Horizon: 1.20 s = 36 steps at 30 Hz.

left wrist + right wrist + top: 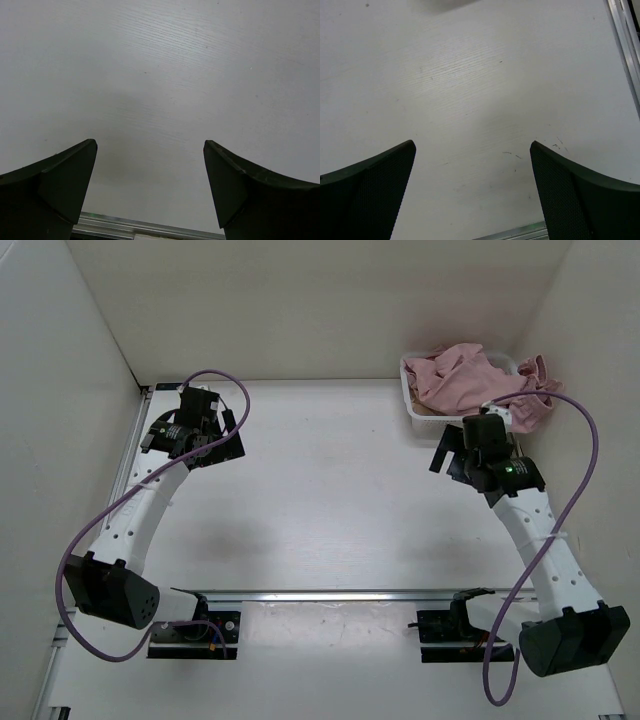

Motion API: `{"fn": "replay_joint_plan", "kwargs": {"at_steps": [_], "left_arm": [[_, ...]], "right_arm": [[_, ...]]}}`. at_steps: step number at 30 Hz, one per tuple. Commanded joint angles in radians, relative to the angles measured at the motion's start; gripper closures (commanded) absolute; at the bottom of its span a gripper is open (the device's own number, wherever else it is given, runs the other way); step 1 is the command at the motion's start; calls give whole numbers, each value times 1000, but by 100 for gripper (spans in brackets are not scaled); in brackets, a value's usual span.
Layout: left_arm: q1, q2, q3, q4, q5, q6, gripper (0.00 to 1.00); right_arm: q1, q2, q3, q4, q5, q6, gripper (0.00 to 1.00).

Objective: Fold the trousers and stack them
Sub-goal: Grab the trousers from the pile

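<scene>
Both the left gripper [150,146] and right gripper [472,145] gape wide, empty. Bunched trousers [458,375] could drag their basket [409,385] along when pulled.

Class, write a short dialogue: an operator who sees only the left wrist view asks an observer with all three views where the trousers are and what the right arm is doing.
Operator: I see only table between the left fingers. Where are the trousers?
Observer: The trousers lie bunched in a white basket at the table's far right corner.
Operator: Does the right arm hold them?
Observer: No. The right fingers stand open over the table, just on the near side of the basket.
Operator: Where is my arm from there?
Observer: At the far left, across the table from the basket, its fingers open too.
</scene>
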Motion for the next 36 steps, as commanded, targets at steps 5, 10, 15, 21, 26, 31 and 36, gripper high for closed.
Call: {"fn": "replay_joint_plan", "kwargs": {"at_steps": [5, 10, 15, 21, 26, 31, 36], "left_arm": [[-2, -27, 35, -1, -5, -17, 0], [-2, -36, 8, 12, -15, -17, 0], [-2, -27, -1, 12, -5, -8, 0], [-2, -27, -19, 35, -5, -7, 0], [-2, -1, -19, 35, -5, 2, 0], [-2, 31, -28, 35, -16, 2, 0], [-2, 68, -19, 24, -34, 20, 0]], "right_arm": [[-7, -51, 24, -33, 95, 12, 0], [-7, -51, 33, -42, 188, 42, 0], [-7, -60, 25, -4, 334, 29, 0], [-144, 92, 158, 86, 120, -60, 0], [-242, 404, 399, 73, -129, -94, 0], [-338, 736, 732, 82, -344, -59, 0], [-349, 1027, 1000, 82, -391, -59, 0]]}}
